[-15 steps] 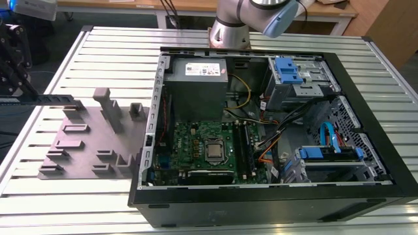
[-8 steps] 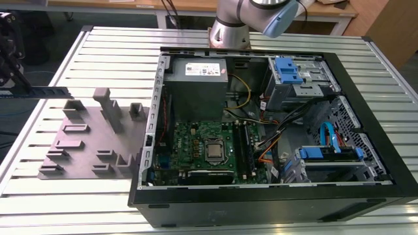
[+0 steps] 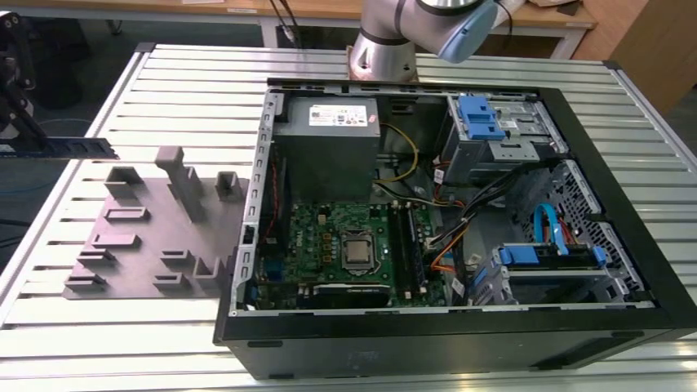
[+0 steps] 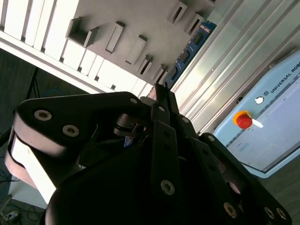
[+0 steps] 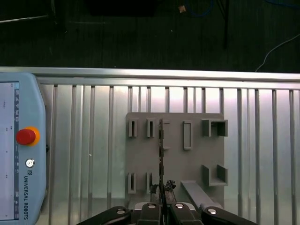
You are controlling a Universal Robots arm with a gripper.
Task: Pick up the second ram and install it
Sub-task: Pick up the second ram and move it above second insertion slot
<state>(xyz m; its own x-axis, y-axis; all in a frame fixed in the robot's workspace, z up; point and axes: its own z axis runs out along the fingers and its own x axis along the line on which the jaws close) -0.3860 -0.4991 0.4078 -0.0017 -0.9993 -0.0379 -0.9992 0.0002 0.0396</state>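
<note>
My gripper [image 3: 22,139] hangs above the slatted table at the exterior view's far left, shut on the second ram [image 3: 77,149], a long dark blue-green stick held level and clear of the grey fixture plate [image 3: 147,237]. In the first wrist view the second ram [image 5: 161,150] shows edge-on, running out from the gripper [image 5: 161,190] over the fixture plate [image 5: 176,161] below. The second wrist view has the gripper [image 4: 161,96] pinching the second ram [image 4: 187,51], whose blue board and black chips show. The motherboard [image 3: 332,237] with its long black slots [image 3: 409,241] lies in the open computer case [image 3: 436,327].
The open case holds a power supply [image 3: 326,139], blue-tabbed drive cages [image 3: 485,122] and loose cables. Grey blocks stand up from the fixture plate. A teach pendant [image 5: 21,150] with a red stop button lies on the table beside the plate. The arm's base [image 3: 381,49] stands behind the case.
</note>
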